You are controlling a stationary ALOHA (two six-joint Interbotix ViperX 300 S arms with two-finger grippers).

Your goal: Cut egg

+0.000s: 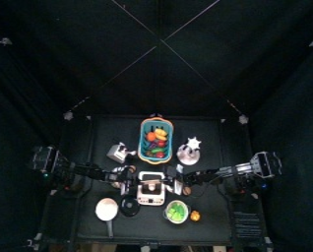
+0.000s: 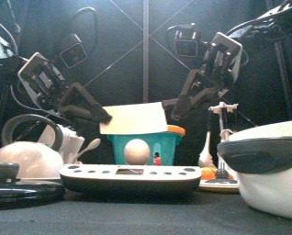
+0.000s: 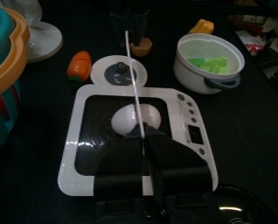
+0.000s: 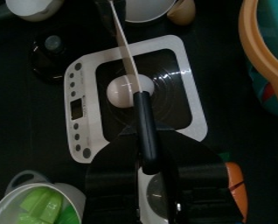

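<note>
Top view: egg (image 1: 149, 185) mid-board (image 1: 137, 197) (clear rim)

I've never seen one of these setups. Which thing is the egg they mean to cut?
Find the white-rimmed black induction hob at the table's front middle, between the two arms. The egg sits alone at its centre: pale, smooth and round, unlike the green pieces in the pot beside it.

Both arms (image 2: 62, 92) are black, boxy-jointed with looping black cables, each ending in a black tool (image 3: 142, 171).
</note>
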